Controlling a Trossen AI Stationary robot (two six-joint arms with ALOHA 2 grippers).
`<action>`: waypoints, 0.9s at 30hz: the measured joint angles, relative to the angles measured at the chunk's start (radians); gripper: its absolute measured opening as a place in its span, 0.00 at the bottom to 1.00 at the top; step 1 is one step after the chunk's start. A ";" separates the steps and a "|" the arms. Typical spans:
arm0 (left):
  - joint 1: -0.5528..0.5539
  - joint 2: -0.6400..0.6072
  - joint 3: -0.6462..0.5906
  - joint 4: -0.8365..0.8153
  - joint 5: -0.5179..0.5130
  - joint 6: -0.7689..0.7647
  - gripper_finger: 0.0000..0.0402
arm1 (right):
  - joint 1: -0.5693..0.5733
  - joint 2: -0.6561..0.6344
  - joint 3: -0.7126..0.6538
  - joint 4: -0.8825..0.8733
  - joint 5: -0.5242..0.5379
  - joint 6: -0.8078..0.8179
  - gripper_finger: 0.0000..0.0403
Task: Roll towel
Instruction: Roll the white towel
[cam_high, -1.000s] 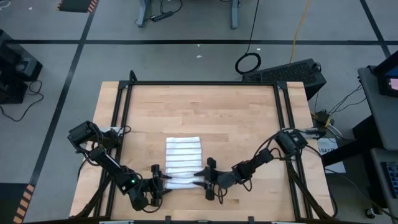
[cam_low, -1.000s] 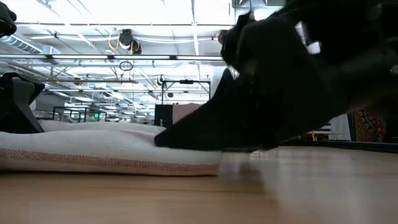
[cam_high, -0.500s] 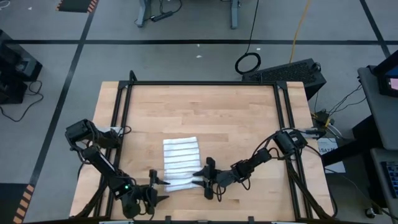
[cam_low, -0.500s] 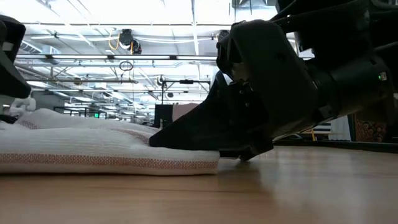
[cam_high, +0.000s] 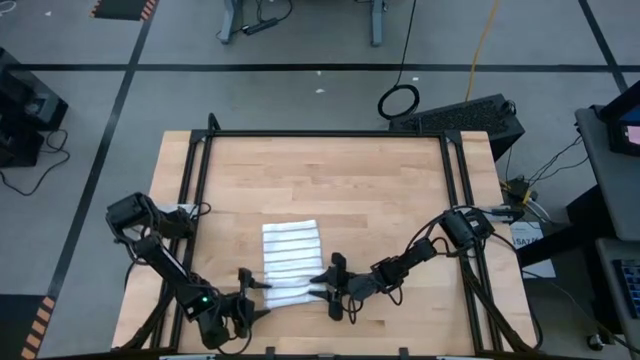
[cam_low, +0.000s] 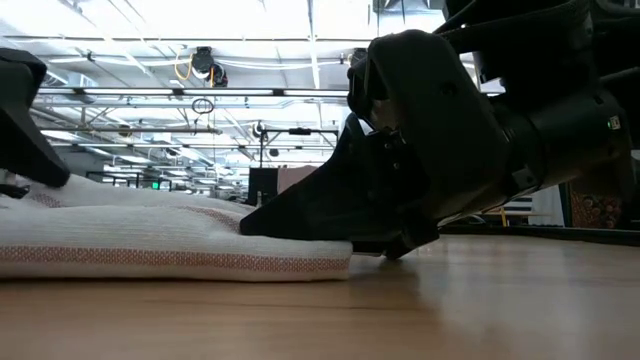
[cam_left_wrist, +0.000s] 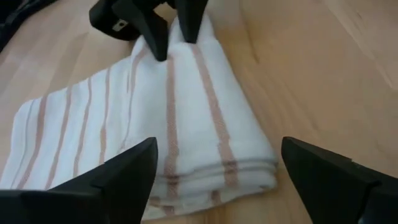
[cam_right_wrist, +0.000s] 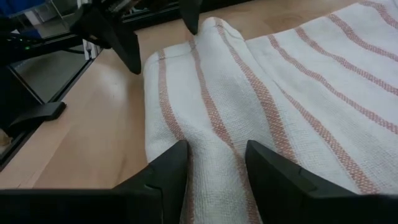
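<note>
wood table (cam_high: 330, 180) | towel (cam_high: 290, 255) folded | right hand (cam_high: 322, 283) pinching its edge

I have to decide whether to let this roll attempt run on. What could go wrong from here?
1. The left hand is open, its fingers straddling the folded end of the towel without gripping, so that end may lag and the roll turn lopsided.
2. The right hand pinches only a narrow ridge of cloth; it might slip out, or the fold may spring back.
3. Both hands work close together near the table's front edge, so they may collide.
</note>
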 joint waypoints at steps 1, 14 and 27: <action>0.001 0.005 0.000 -0.002 0.000 0.000 0.86 | 0.000 0.000 0.000 0.000 0.000 0.001 0.39; 0.038 0.076 0.004 -0.022 0.032 -0.152 0.86 | 0.000 0.001 -0.001 0.006 -0.020 0.014 0.39; 0.043 0.077 -0.026 -0.035 0.095 -0.169 0.44 | 0.002 -0.134 -0.005 -0.142 -0.040 -0.053 0.39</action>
